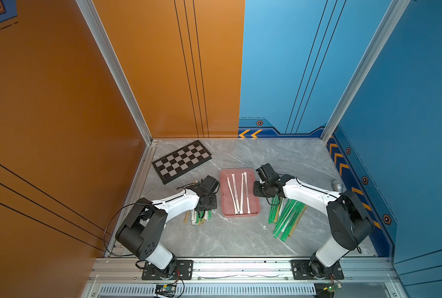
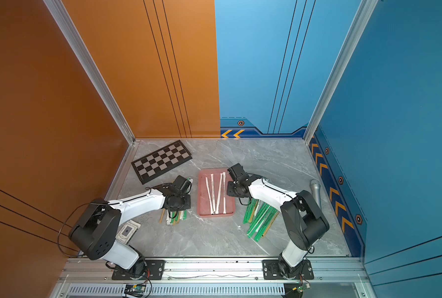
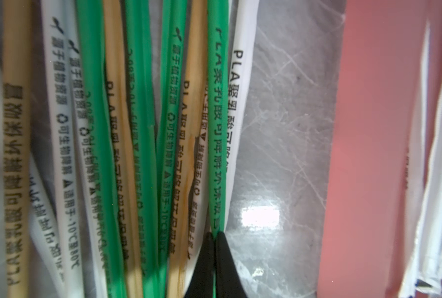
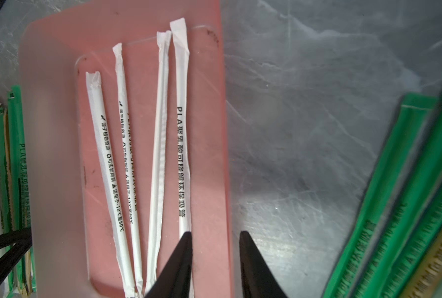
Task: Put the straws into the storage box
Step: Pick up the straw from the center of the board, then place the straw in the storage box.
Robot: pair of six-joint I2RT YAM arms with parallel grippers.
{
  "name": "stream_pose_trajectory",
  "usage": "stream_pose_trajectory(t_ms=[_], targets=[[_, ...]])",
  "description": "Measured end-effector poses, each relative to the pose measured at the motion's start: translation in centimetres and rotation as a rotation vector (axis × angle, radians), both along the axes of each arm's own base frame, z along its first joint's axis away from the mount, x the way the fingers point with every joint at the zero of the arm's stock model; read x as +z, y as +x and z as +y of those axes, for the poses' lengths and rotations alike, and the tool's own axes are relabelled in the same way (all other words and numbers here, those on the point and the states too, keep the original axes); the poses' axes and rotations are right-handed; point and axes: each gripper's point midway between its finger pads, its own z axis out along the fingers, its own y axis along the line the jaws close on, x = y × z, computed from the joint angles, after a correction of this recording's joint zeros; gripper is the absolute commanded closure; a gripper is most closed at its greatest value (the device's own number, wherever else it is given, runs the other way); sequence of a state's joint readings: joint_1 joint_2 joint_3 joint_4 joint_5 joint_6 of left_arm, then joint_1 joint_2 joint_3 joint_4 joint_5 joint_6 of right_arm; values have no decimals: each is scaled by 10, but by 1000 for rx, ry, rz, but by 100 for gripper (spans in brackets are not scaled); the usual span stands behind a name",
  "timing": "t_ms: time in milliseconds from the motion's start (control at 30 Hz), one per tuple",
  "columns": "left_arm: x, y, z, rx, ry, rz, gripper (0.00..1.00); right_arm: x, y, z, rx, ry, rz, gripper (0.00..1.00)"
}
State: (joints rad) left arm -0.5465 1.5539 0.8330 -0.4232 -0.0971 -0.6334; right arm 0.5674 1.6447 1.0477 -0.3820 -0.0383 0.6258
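The left gripper (image 3: 215, 236) stood with its jaws together, pinched on a green straw (image 3: 216, 129) at the edge of the left pile (image 1: 199, 218). This pile lay left of centre in the lower part of both top views, partly under that wrist. The storage box (image 1: 223, 198) lay just beside the pile, to its right in the frame, with four white straws (image 1: 236, 192) already inside. The long axis of the green straw ran nearly parallel to the long axis of the box. The coming transfer therefore probably required a lift and a short sideways carry to the right, with little or no rotation. The left arm was the nearer arm for this pile. The right gripper (image 4: 215, 233) hung with its jaws apart and empty over the right-hand rim of the box. The right pile (image 1: 287, 218), mostly green, lay fanned below and to the right of it. The table (image 1: 227, 240) was grey, marbled and glossy, so thin wrappers could slide. A chequered board (image 1: 181, 161) lay at the table's upper left and a grey metal cylinder (image 1: 338, 185) at its right edge; neither obstructed the path.
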Motion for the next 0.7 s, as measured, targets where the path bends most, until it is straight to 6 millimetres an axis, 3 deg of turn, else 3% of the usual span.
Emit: stream_pose_trajectory(t_ms=[200, 367, 533, 700], targets=[[23, 0, -13, -37, -21, -72, 95, 10, 3, -32, -76, 0, -30, 66], [53, 3, -45, -107, -67, -150, 95, -4, 1, -61, -143, -19, 5, 66], [67, 1, -68, -145, -112, -193, 95, -16, -5, -73, -167, -41, 32, 66], [68, 4, -85, -153, -151, -204, 95, -20, -6, -77, -180, -44, 42, 69]])
